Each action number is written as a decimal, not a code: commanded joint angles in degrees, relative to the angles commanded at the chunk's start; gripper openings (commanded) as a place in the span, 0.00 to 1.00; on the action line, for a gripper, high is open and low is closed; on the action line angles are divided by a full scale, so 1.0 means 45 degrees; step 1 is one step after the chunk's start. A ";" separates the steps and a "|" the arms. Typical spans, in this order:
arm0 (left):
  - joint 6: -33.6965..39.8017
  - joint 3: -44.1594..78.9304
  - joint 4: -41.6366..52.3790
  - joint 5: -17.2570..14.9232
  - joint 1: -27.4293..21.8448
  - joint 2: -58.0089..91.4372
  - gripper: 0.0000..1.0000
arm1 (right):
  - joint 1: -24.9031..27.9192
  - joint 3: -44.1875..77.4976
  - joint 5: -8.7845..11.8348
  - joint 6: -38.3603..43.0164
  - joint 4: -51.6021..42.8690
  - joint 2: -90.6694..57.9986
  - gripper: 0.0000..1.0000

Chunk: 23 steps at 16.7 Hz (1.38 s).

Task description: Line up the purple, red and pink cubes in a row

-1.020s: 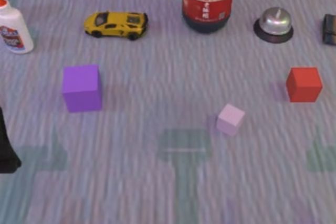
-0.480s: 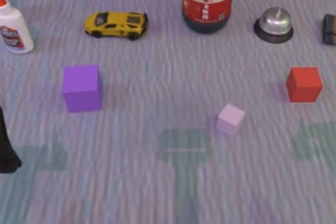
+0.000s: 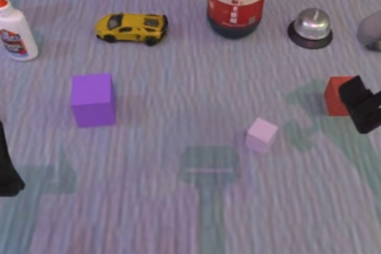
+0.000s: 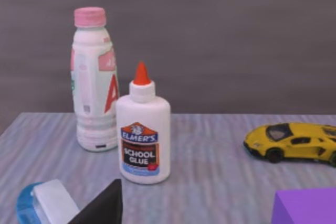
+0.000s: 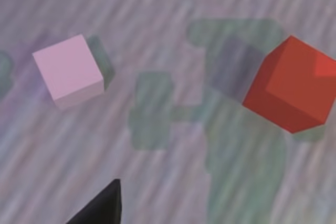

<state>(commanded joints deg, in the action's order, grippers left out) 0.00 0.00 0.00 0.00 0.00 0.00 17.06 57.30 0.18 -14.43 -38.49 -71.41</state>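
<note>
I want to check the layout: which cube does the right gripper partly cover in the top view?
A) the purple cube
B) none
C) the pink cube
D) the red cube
D: the right gripper overlaps the red cube at the table's right edge, while the purple cube and pink cube lie uncovered.

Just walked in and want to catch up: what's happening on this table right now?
The right gripper is over the table's right edge, partly covering the red cube, which sits on the table ungrasped. The pink cube lies toward the middle and the purple cube far to the left, so no row exists yet. The left arm is parked at the left edge.
</note>
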 joint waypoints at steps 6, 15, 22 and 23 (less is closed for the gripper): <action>0.0000 0.0000 0.0000 0.0000 0.0000 0.0000 1.00 | 0.1683 0.5676 -0.0006 -0.1452 -0.3919 -0.7435 1.00; 0.0000 0.0000 0.0000 0.0000 0.0000 0.0000 1.00 | 0.2866 1.0070 -0.0079 -0.2490 -0.6311 -1.2069 1.00; 0.0000 0.0000 0.0000 0.0000 0.0000 0.0000 1.00 | 0.2839 0.9657 -0.0081 -0.2501 -0.5776 -1.2234 1.00; 0.0000 0.0000 0.0000 0.0000 0.0000 0.0000 1.00 | 0.2850 0.9389 -0.0083 -0.2499 -0.5341 -1.2393 1.00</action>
<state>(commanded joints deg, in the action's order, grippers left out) 0.00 0.00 0.00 0.00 0.00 0.00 29.88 99.55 -0.19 -25.67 -62.52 -127.18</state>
